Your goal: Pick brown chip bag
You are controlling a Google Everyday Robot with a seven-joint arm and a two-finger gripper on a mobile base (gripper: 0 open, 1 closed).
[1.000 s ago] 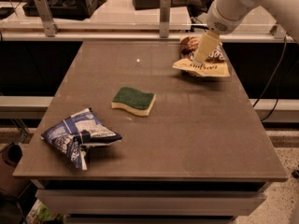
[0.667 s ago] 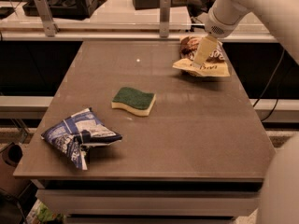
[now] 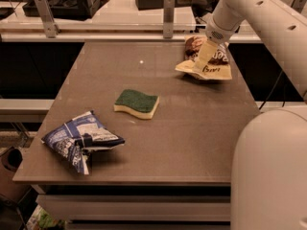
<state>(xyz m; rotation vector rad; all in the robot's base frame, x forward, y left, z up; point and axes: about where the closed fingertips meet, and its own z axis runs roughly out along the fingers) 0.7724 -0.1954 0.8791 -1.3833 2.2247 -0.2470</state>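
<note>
1. Since the earlier frames, a large rounded white part of the robot (image 3: 268, 176) has swelled into the lower right corner. It now fills far more of that corner, to the right of the sponge (image 3: 136, 103) and nearer to us.
2. We see a slight shift of the brown chip bag to the left over that time.
3. The sponge is our landmark. It is green on top and pale yellow beneath, and it lies flat near the middle of the brown tabletop.
4. The brown chip bag (image 3: 220, 71) lies beyond the sponge and to its right, well apart from it and close to the far right edge of the tabletop. Its far half is dark brown and its near half is pale tan with dark lettering.
5. The claw (image 3: 201, 66) is down on the brown chip bag, touching its middle, so it too sits beyond and to the right of the sponge. We cannot tell whether the claw is open or closed.
6. The white arm (image 3: 249, 8) slants down to the claw from the upper right, far behind the sponge.
7. A crumpled blue-and-white bag (image 3: 79, 140) rests in front of the sponge and to its left, apart from it and near the tabletop's front left corner.
</note>
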